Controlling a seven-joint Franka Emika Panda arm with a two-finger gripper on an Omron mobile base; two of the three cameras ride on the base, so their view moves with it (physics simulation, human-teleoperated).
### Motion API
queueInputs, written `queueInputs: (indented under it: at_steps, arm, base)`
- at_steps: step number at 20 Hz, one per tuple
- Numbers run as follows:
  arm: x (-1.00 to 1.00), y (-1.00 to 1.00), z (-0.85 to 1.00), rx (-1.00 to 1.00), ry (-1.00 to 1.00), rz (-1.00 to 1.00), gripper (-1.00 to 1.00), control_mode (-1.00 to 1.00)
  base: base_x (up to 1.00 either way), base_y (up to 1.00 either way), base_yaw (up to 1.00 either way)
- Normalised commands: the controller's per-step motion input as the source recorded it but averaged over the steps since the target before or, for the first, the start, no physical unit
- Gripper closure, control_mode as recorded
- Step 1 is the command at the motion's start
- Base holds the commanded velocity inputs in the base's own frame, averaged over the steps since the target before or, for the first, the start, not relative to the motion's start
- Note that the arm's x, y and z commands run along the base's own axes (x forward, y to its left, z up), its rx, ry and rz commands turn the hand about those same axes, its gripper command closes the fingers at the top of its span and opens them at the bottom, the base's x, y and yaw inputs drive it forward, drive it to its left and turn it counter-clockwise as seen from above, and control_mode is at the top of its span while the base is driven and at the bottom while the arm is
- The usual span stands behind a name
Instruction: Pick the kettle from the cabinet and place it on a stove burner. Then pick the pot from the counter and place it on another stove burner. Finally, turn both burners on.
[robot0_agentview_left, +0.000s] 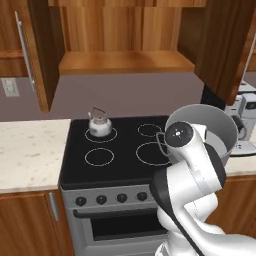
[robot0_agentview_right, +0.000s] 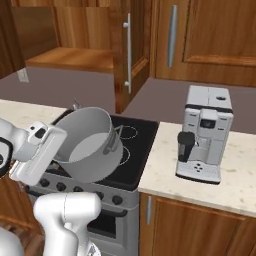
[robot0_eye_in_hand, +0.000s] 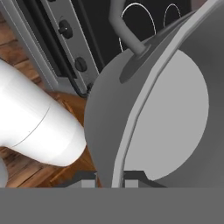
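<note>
The small silver kettle (robot0_agentview_left: 100, 124) stands upright on the stove's rear left burner (robot0_agentview_left: 101, 134). My gripper (robot0_eye_in_hand: 110, 177) is shut on the rim of the wide grey pot (robot0_eye_in_hand: 166, 113), one finger outside the wall and one inside. The pot (robot0_agentview_left: 210, 127) hangs tilted in the air over the right front part of the stove (robot0_agentview_left: 120, 152), its open mouth showing in the right base view (robot0_agentview_right: 92, 142). One loop handle (robot0_eye_in_hand: 124, 30) sticks out toward the burners. The cabinet (robot0_agentview_left: 125, 61) above is open, its shelf bare.
A white coffee machine (robot0_agentview_right: 205, 132) stands on the counter (robot0_agentview_right: 230, 175) right of the stove. More counter (robot0_agentview_left: 30, 150) lies to the left. The open cabinet doors (robot0_agentview_left: 35, 55) hang at both sides. Several knobs (robot0_agentview_left: 111, 198) line the stove front.
</note>
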Motion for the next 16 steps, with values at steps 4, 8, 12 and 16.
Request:
queueInputs:
  at_steps: [4,8,12,16]
  arm:
    - [0.00,0.00,0.00,0.00,0.00,0.00,1.00,1.00]
    - [0.00,0.00,0.00,0.00,0.00,0.00,1.00,1.00]
    - [0.00,0.00,0.00,0.00,0.00,0.00,1.00,1.00]
    - [0.00,0.00,0.00,0.00,0.00,0.00,1.00,1.00]
  base:
    - [-0.01,-0.37,0.01]
    - [0.02,-0.02,0.00]
    - [0.09,0.13,0.08]
    - [0.01,0.17,0.11]
